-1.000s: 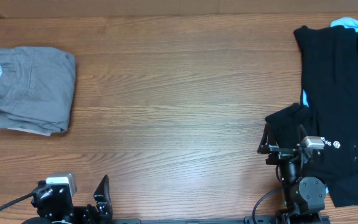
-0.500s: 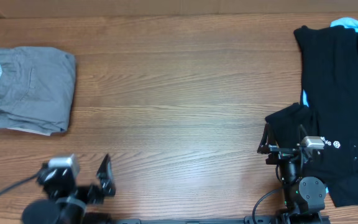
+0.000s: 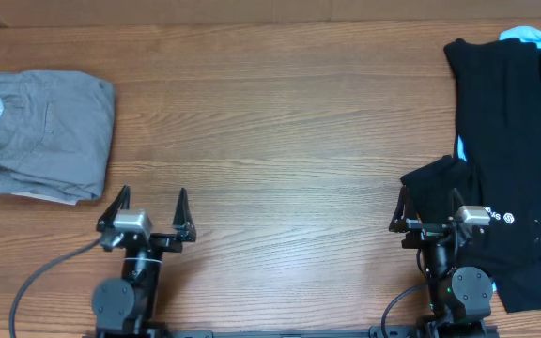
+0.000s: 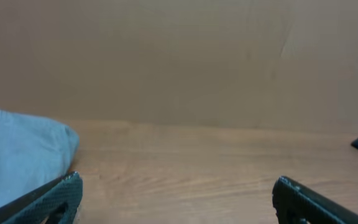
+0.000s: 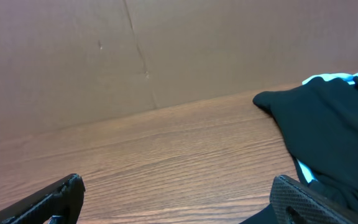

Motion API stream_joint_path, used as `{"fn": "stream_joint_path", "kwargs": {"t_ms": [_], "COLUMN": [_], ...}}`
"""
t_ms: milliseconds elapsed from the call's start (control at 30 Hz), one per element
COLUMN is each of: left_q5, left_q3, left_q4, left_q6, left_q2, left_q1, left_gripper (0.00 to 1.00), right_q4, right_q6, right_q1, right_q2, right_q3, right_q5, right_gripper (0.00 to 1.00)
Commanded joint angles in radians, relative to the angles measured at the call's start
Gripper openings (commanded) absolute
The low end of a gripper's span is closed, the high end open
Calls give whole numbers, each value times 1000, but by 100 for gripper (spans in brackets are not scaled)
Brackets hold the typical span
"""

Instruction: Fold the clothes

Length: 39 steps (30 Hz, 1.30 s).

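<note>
wood table (image 3: 280, 122), folded grey shorts (image 3: 50, 131) far left, waistband pointing left

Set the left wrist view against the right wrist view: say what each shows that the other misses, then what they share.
Left wrist only: the folded grey shorts, at its left edge. Right wrist only: a light-blue garment peeking out behind the black one, on the right. A dark sliver at the left wrist view's right edge is the tip of the black garment. Shared: the black garment, the wooden table, a plain brown wall behind it, and each arm's own open claw: left claw, right claw.
</note>
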Motion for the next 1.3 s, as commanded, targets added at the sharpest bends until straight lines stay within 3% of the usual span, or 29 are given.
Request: {"fn": "stream_joint_path", "kwargs": {"t_ms": [0,233,1267], "left_q5": [-15,-13,-10], "left_q3": [-49,-48,-48], "left_q4": [-3,-198,-192], "left_q6": [119,141,141], "left_q2": [-51,-64,-87], "left_q1": [-6,-6,-6], "left_gripper": [100,100,100], "right_q4": [3,3,3], "right_q6": [-7,-7,-6], "right_q1": [-6,-6,-6], "right_q2": [-8,-8,-8], "right_q3": [-7,-7,-7], "right_q5": [-1,-1,-1], "right_gripper": [100,100,100]}}
